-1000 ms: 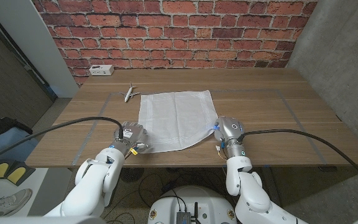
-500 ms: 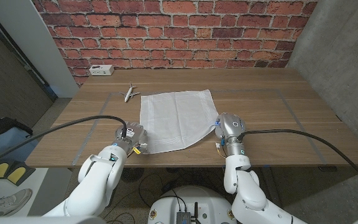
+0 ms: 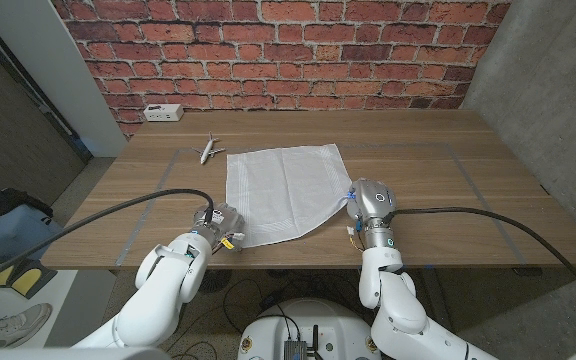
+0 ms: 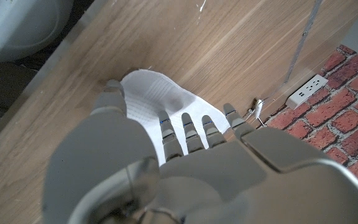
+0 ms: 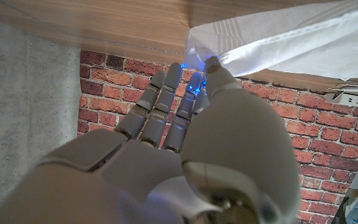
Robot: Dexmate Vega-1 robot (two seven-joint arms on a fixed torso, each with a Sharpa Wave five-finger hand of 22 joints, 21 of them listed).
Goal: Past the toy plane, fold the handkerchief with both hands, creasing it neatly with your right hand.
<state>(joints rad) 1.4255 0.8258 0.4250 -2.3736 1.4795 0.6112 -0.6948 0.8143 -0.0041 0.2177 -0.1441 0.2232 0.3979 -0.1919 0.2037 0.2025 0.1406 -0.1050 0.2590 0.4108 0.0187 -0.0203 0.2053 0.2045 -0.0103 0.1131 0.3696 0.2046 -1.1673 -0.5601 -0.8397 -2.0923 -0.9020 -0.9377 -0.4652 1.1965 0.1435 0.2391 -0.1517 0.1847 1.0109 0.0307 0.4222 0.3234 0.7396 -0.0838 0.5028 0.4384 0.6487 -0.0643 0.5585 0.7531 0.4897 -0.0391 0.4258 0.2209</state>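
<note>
The white handkerchief (image 3: 286,190) lies spread on the wooden table (image 3: 438,170), its near edge slanting. The small toy plane (image 3: 209,150) sits just beyond its far-left corner. My left hand (image 3: 218,222) is at the near-left corner; in the left wrist view its fingers (image 4: 188,134) reach out, spread, over the handkerchief corner (image 4: 151,93), with the thumb beside it. My right hand (image 3: 368,206) is at the near-right corner. In the right wrist view its thumb (image 5: 219,74) and fingertips pinch the handkerchief (image 5: 278,43), which bunches into folds there.
A white power strip (image 3: 162,113) lies at the far-left table corner, against the brick wall. Grey tape lines (image 3: 468,175) mark a rectangle on the tabletop. Bare wood stretches to the right of the cloth and behind it.
My left hand has lowered slightly at the cloth's near-left corner. My right hand has edged slightly further in at the near-right corner.
</note>
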